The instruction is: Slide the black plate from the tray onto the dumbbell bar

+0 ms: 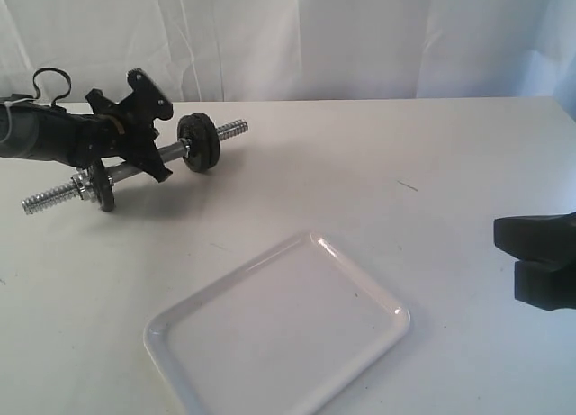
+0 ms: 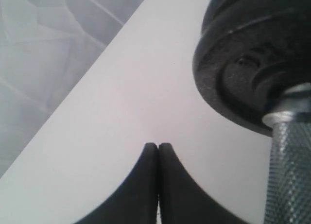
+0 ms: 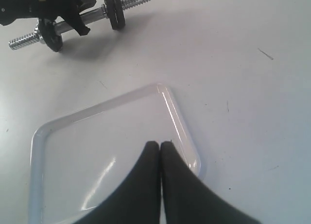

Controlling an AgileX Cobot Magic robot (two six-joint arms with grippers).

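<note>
The black plate (image 1: pixel 198 142) sits upright on the dumbbell bar (image 1: pixel 175 150), near its far threaded end. Up close, the black plate (image 2: pixel 243 63) fills the upper right of the left wrist view, with the knurled bar (image 2: pixel 289 170) running out of its centre. My left gripper (image 1: pixel 158 169) is by the bar's middle. In its wrist view my left gripper (image 2: pixel 158 146) is shut on nothing, with the bar beside it. The white tray (image 1: pixel 279 343) lies bare at the front. My right gripper (image 3: pixel 160 145) is shut and empty off to the right of the tray (image 3: pixel 48 129).
A thinner flat black disc (image 1: pixel 104 190) sits on the bar near its other threaded end. My right gripper (image 1: pixel 533 260) shows at the table's right edge. White cloth hangs behind the white table.
</note>
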